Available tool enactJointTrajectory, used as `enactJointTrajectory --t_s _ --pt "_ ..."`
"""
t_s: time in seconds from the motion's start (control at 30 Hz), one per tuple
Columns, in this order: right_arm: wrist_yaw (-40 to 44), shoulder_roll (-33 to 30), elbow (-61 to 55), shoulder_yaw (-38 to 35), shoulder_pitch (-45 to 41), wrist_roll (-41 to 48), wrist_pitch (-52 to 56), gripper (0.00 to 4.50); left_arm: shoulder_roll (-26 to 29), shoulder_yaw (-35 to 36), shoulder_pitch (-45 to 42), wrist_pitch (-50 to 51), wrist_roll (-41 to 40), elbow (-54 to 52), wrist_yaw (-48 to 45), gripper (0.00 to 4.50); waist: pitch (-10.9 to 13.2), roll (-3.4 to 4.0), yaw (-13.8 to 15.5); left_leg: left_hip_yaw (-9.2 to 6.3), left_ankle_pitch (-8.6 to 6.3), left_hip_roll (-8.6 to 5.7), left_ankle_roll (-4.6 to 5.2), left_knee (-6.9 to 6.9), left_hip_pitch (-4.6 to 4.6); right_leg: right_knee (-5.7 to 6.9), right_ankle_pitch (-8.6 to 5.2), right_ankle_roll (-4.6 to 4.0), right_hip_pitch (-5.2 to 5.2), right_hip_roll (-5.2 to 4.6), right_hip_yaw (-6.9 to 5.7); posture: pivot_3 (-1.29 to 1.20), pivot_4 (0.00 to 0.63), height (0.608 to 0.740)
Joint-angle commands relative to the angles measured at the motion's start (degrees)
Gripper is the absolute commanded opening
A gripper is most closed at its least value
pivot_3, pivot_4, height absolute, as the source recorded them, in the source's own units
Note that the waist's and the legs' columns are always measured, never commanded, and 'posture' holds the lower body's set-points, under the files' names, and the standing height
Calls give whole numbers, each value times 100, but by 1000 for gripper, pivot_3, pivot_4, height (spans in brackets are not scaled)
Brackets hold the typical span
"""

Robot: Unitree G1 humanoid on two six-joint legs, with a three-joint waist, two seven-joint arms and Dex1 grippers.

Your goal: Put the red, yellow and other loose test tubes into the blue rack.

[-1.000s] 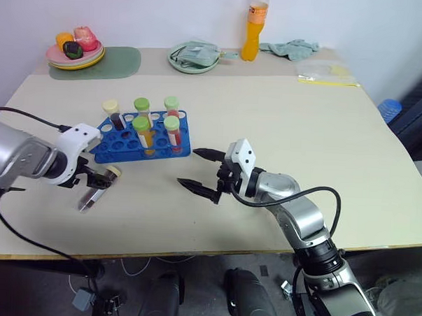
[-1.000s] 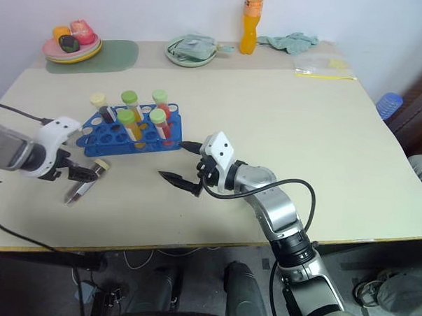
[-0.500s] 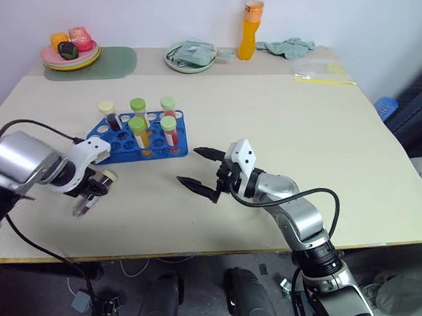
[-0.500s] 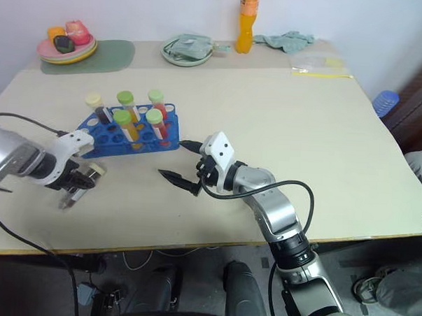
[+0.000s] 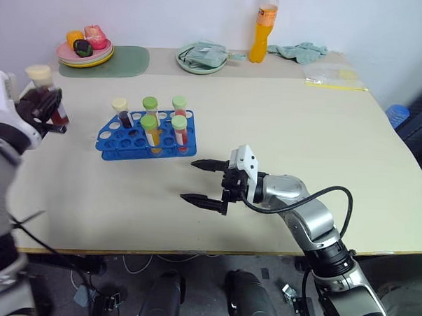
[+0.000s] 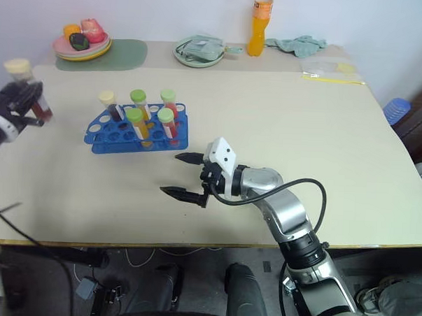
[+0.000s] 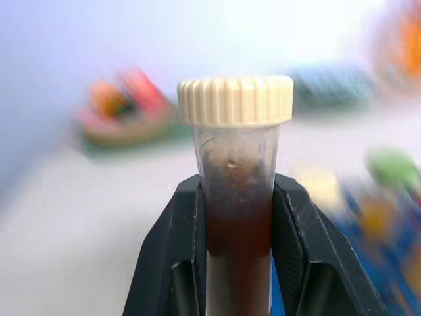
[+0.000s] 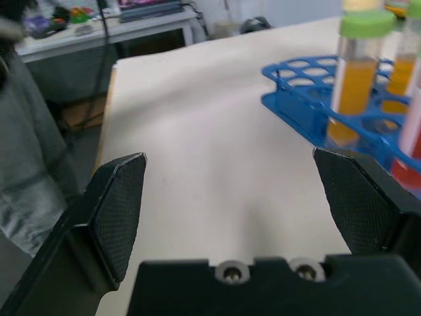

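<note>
The left gripper [image 7: 233, 257] has risen from the table [image 5: 282, 126] with the cream-capped tube [image 5: 47, 95] of dark red liquid and now holds it upright, clamped between both fingers, well left of the blue rack [image 5: 120, 141]. The right gripper [image 5: 204, 182] hovers low over the table just in front of the rack, pointing left with its fingers spread wide and empty. No readable writing shows on the tube or rack.

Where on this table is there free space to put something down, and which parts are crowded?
Free: the wide right half of the table, between the blue rack and the right edge, and the front strip left of the open right end effector. Crowded: the back edge with the plate of food, bowl, orange bottle and cloth.
</note>
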Motion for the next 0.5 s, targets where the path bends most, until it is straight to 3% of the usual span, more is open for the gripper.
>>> enactJointTrajectory --t_s 0.03,0.17,0.3,0.5 --pt "81 98 36 53 -153 19 -131 4500 -572 -1158 69 -1316 1412 -315 1086 741 -3 -5 10 0 0 -1 0 0 0 0 0 0 0 0 0 0 150 740" --pt "68 122 70 50 -178 -41 -189 4500 -1342 -1804 121 -1895 2147 160 1826 741 -4 -6 -11 1 0 -4 0 -1 -1 -1 1 1 0 1 2 0 150 740" --pt "-80 91 -55 -41 -74 -47 -136 4500 -1876 -2029 162 -2114 2223 574 2091 741 -4 -4 -46 3 0 3 1 -5 3 5 1 0 -7 11 5 0 150 740" --pt "-292 70 -201 -111 32 -37 -75 4500 -1985 -2208 91 -2011 2355 1008 2011 741 -4 -5 -21 3 0 0 1 -2 0 4 1 0 -6 9 4 0 150 740"
